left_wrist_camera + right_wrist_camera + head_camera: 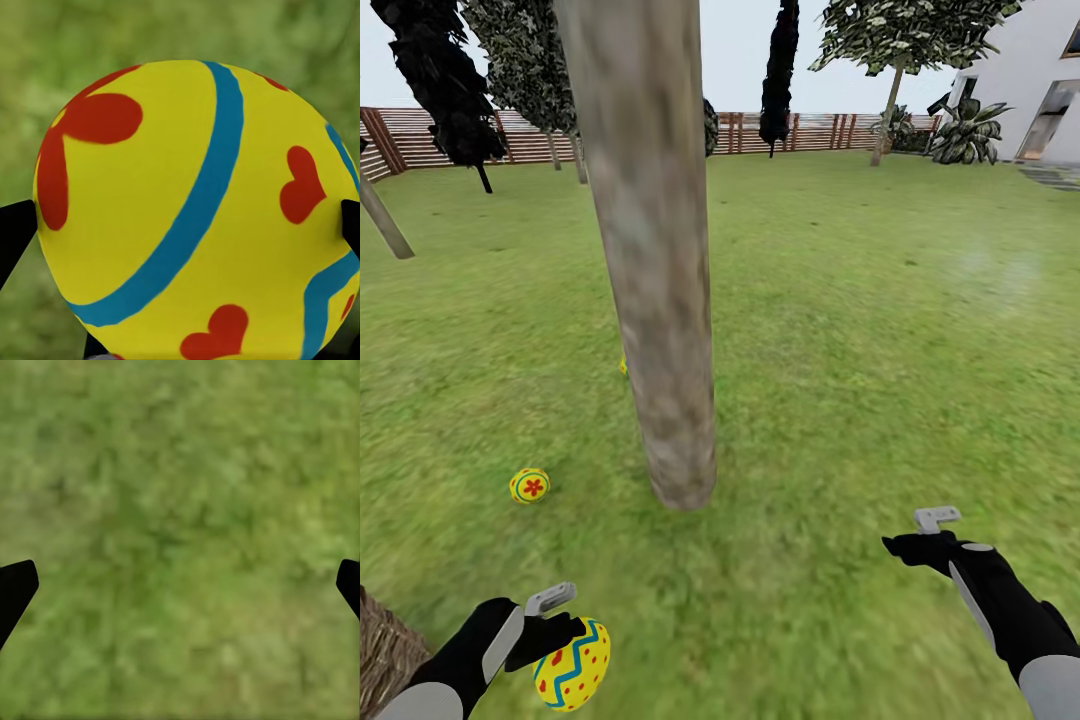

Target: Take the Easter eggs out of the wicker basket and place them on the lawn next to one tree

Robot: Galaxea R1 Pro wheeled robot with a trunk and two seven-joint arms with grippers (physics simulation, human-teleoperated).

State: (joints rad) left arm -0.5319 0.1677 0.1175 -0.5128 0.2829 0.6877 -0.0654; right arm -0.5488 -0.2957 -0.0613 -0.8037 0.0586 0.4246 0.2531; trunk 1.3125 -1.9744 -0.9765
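Progress looks well past halfway. One egg (529, 485) lies on the lawn (840, 330) just left of the tree (650, 250), near its foot. A sliver of yellow (623, 365) peeks out at the trunk's left edge, farther back; it may be a second egg, but too little of it shows to be sure. The left gripper (565, 620) has its fingers closed around another egg (187, 217), held low over the grass in front of the tree, and the left wrist view shows the dark fingertips (15, 232) pressing on both of its sides. The right gripper (935, 530) hangs over bare grass with its fingers spread wide and nothing between them. A corner of the basket (380, 650) shows at the lower left; its inside is hidden. What seems left is to drop this held egg into the basket.
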